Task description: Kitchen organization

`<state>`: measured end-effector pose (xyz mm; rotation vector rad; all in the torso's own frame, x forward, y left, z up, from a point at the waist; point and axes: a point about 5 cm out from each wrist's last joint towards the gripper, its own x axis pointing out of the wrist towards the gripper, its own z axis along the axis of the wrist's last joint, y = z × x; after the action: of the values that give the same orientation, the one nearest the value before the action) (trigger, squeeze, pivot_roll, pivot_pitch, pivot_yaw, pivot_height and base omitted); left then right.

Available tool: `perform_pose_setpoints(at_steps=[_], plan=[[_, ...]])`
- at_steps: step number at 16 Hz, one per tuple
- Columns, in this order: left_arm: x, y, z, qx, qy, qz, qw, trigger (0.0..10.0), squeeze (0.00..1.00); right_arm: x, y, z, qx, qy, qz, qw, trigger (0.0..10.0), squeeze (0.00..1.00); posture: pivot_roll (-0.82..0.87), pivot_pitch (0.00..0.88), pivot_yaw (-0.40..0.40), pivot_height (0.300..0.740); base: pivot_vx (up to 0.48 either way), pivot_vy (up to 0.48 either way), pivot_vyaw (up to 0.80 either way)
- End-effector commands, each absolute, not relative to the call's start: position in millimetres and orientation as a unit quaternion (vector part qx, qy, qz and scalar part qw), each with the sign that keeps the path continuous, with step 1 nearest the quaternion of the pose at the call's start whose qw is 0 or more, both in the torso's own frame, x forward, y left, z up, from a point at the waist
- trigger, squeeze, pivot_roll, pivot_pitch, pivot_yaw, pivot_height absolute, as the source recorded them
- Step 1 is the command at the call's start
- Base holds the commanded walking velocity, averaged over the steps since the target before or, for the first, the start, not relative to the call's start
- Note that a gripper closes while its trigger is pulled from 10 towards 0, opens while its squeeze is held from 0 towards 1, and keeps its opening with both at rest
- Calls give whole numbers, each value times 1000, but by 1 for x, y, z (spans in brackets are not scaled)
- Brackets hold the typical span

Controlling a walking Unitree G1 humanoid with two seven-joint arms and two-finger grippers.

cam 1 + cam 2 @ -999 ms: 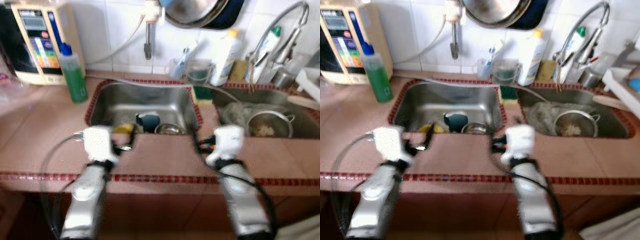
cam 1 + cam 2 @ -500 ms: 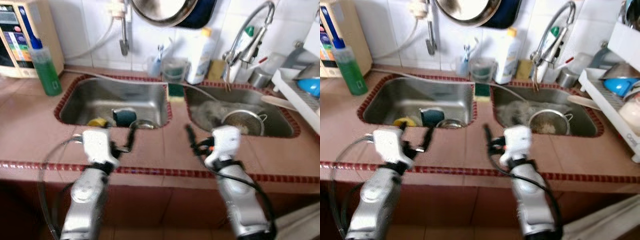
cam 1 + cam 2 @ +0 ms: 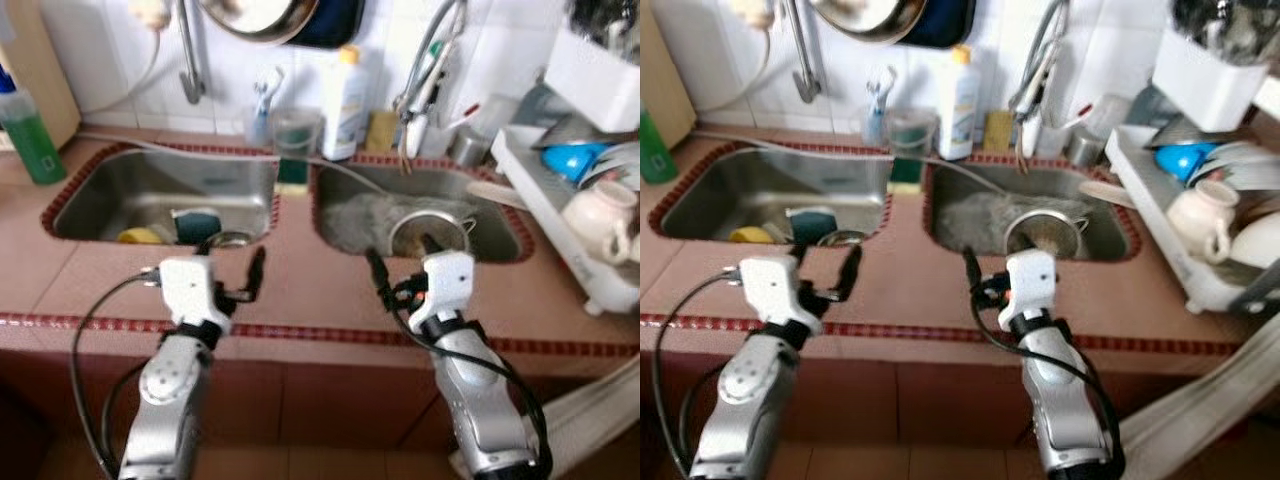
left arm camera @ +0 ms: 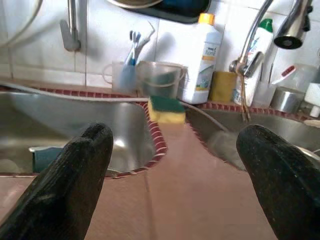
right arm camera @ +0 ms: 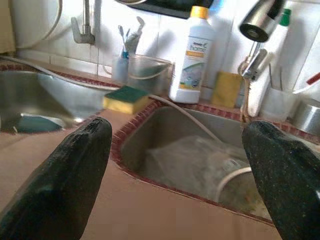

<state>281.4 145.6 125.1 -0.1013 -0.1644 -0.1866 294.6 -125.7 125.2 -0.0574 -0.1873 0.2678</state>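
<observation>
Left gripper (image 4: pixel 172 175): black fingers spread wide apart, holding nothing, hovering over the terracotta-tiled counter (image 3: pixel 300 290) in front of the sinks; probably a ready pose before any target is chosen.
Right gripper (image 5: pixel 175 175): fingers likewise parted and empty, poised above the counter just before the right basin.
Left stainless steel sink basin (image 3: pixel 110 185): holds a yellow item, a teal cup (image 3: pixel 195 222) and a small metal bowl, seemingly left there for washing.
Right stainless steel sink basin (image 3: pixel 340 195): holds a round metal strainer (image 3: pixel 428 228) with pale food in it, resting on crumpled clear plastic.
Yellow-and-green sponge (image 4: pixel 166 110): sits on the tiled divider between the basins, within reach of both.
White detergent bottle with orange cap (image 5: pixel 189 55): upright against the wall tiles behind the divider, near the curved chrome tap (image 3: pixel 425 55).
White dish rack (image 3: pixel 1180 230): stands to the right of the sinks and carries a cream teapot (image 3: pixel 1202 218) and a blue bowl, placed to drain.
Task target: unclear which item is meant; nothing is grasped yet.
</observation>
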Motion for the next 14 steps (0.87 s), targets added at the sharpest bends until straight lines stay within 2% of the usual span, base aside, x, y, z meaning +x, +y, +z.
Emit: perform_pose_setpoints(at_steps=[1,3,6,11,14], plan=[[281,138,126,-57,-82,-99,990,10000,0,295,-137,125,-33,-90,116,989,10000,0,-80,37,-34,740,0,-480,0],[280,138,125,-53,-80,-97,991,10000,0,295,-138,124,-33,-86,118,989,10000,0,-85,41,-41,740,0,-392,0],[274,140,115,-49,-64,-97,992,10000,0,292,-138,118,-37,-76,123,989,10000,0,-93,52,-42,740,0,0,0],[264,149,94,-18,-37,-102,994,10000,0,274,-146,72,-67,-5,133,989,10000,0,-96,58,-29,740,0,0,0],[258,150,84,-21,-19,-105,994,10000,0,269,-146,66,-67,3,134,989,10000,0,-97,58,-27,740,-82,0,0]])
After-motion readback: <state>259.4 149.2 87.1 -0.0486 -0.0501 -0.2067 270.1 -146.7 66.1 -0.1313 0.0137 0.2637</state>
